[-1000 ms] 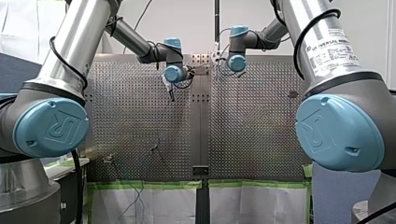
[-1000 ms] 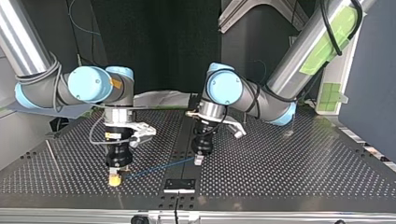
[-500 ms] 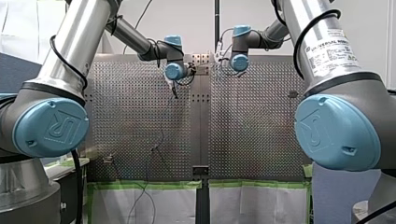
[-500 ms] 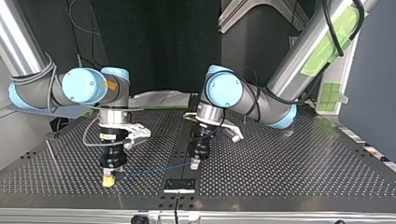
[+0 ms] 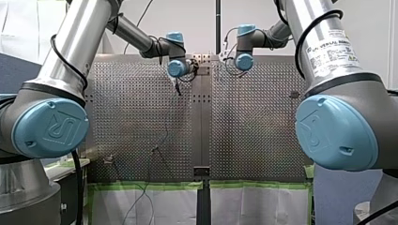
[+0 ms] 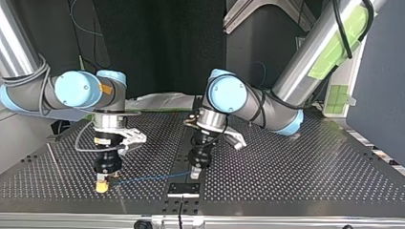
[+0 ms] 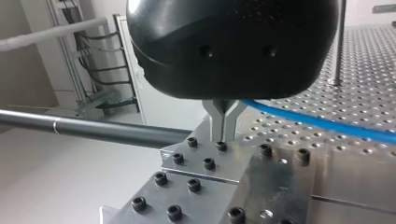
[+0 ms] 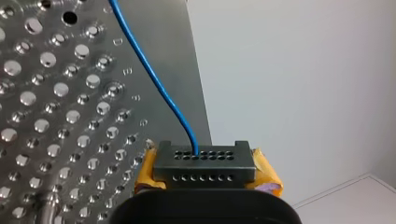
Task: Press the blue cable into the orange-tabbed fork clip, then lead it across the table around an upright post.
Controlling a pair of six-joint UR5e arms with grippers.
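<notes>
blue cable (image 8: pixel 159 84) clamped in right end effector (image 8: pixel 204 161), left end effector (image 7: pixel 224 134) closed, both pointing straight down

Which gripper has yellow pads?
My right gripper, at the top view's left, shut on the blue cable; my left gripper shows bare metal fingers.

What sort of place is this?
Most likely a robotics laboratory: my left arm and my right arm reach over a perforated metal table; a blue cable runs between my left gripper and my right gripper.
</notes>
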